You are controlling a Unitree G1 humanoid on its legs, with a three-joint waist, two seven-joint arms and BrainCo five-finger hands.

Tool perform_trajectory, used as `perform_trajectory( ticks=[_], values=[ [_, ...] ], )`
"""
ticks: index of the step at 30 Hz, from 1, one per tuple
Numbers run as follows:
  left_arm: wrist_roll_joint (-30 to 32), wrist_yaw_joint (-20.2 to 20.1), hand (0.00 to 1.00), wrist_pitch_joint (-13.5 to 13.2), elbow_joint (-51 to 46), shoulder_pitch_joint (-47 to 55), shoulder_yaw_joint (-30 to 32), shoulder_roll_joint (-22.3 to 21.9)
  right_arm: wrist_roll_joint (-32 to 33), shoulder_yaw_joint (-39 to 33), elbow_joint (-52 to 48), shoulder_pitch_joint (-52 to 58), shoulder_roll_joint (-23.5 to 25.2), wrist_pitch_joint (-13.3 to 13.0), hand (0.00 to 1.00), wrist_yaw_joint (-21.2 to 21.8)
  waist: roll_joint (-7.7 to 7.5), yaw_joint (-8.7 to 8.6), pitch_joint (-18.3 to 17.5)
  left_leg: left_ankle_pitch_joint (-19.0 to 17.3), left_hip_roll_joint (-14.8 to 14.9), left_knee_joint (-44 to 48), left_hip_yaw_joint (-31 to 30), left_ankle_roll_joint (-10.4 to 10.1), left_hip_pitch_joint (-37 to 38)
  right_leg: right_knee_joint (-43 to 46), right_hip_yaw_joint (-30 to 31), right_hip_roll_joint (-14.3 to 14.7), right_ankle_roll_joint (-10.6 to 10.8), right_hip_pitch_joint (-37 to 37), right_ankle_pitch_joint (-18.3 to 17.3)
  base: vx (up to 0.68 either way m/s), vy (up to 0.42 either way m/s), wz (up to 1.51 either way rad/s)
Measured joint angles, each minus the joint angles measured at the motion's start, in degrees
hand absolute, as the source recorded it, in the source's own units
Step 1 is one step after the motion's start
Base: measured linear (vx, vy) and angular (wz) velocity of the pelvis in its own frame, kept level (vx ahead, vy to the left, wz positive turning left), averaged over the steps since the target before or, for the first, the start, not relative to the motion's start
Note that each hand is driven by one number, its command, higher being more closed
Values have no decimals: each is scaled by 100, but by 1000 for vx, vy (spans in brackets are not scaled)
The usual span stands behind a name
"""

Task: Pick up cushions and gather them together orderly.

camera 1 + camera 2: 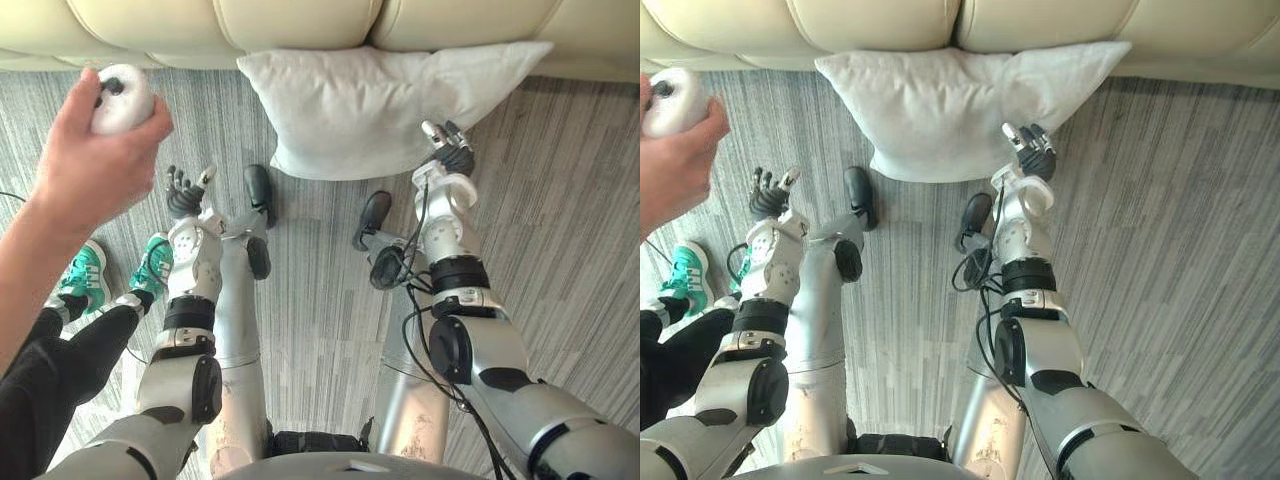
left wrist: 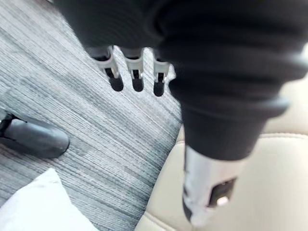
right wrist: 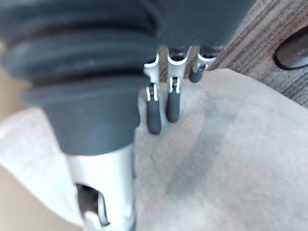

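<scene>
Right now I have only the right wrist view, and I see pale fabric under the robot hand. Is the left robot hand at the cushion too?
Observer: No, the left robot hand hangs open over the floor, apart from the cushion.
Operator: Where does the cushion lie?
Observer: On the floor, its far edge against the beige sofa.
Operator: Is anybody close?
Observer: Yes, a person's hand holds a white controller at the robot's left.
</scene>
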Motion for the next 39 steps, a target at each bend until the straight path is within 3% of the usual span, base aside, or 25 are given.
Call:
perform_trajectory(
  ticks=[5,9,11,13,20,24,34,39],
  values=[
    [-57,328,0,-21,-203,-128,-85,3,-10,5,0,-332,-116,17,0,-423,0,-17,0,44,12,-7,-12,2,-92,3,-16,4,13,-91,54,-41,7,0],
    [-60,368,0,-75,-333,-348,-259,121,-15,-4,78,-647,-618,118,0,-413,0,-36,0,147,-23,-17,-82,59,-352,33,-90,-12,-9,-292,72,-44,11,10],
    [-44,355,0,-47,-362,-518,-555,335,-127,-129,261,-826,-1149,269,0,-291,0,-70,0,242,-83,-18,-155,85,-525,120,-168,-93,-33,-426,85,-56,14,20],
    [8,356,0,-31,-418,-508,-617,423,-123,-141,222,-763,-1235,261,0,-297,-1,-93,-1,254,-81,-27,-164,85,-530,113,-177,-97,-37,-425,88,-53,10,3],
    [128,351,0,127,-438,-348,-596,511,-141,-223,-925,244,-840,137,0,-341,-6,-142,-3,231,42,4,-191,52,-495,-48,-218,38,0,-311,165,-59,0,-12],
    [395,356,0,262,-437,-345,-637,509,-637,-342,-1473,831,-523,124,0,-468,-21,-175,-12,222,126,10,-170,47,-386,-185,-204,134,-8,-173,263,-55,-3,-14],
    [980,488,0,427,-439,-357,-833,371,-1714,-397,-2202,1321,-390,190,0,-722,-21,-225,-12,222,294,-6,-103,47,-254,-518,-78,380,13,-2,484,-57,-7,-14],
    [1025,569,0,433,-439,-443,-942,269,-1839,-431,-2242,1338,-371,251,0,-790,-24,-223,-10,222,300,-16,-67,48,-255,-600,-35,403,28,-1,565,-31,-11,-4]
  ],
)
